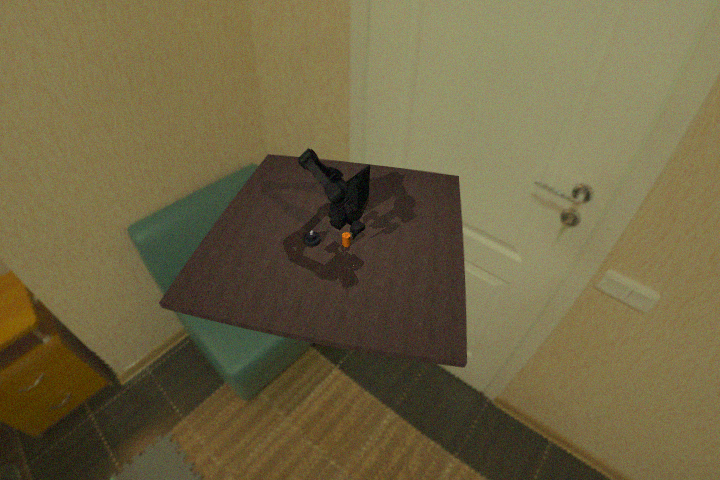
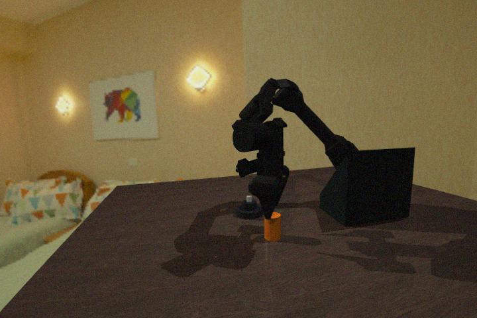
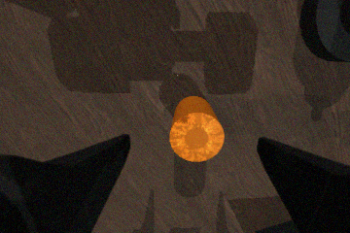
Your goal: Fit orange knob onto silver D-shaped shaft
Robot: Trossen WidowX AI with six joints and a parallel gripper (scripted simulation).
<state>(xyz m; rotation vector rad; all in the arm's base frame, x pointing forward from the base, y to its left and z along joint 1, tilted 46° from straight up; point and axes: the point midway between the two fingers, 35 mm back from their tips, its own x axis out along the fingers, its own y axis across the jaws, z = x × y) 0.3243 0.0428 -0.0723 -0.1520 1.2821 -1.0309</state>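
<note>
The orange knob (image 1: 346,240) (image 2: 272,227) (image 3: 196,138) stands upright on the table; its underside and hole are hidden. My gripper (image 3: 192,142) is open and empty, pointing down. In the wrist view one fingertip is on each side of the knob, with a gap on both sides. In the exterior view the near finger's tip overlaps the knob's top edge. The round dark pedestal (image 1: 311,241) (image 2: 248,212) (image 3: 327,34) stands close by, with the silver shaft (image 1: 311,232) (image 2: 248,199) upright and bare on it. The shaft's flat side cannot be made out.
The dark wooden table (image 1: 293,300) (image 2: 284,288) carries the arm's black base (image 1: 358,189) (image 2: 377,187), behind the knob in the top view and to its right in the exterior view. The arm's shadows fall around the knob and pedestal.
</note>
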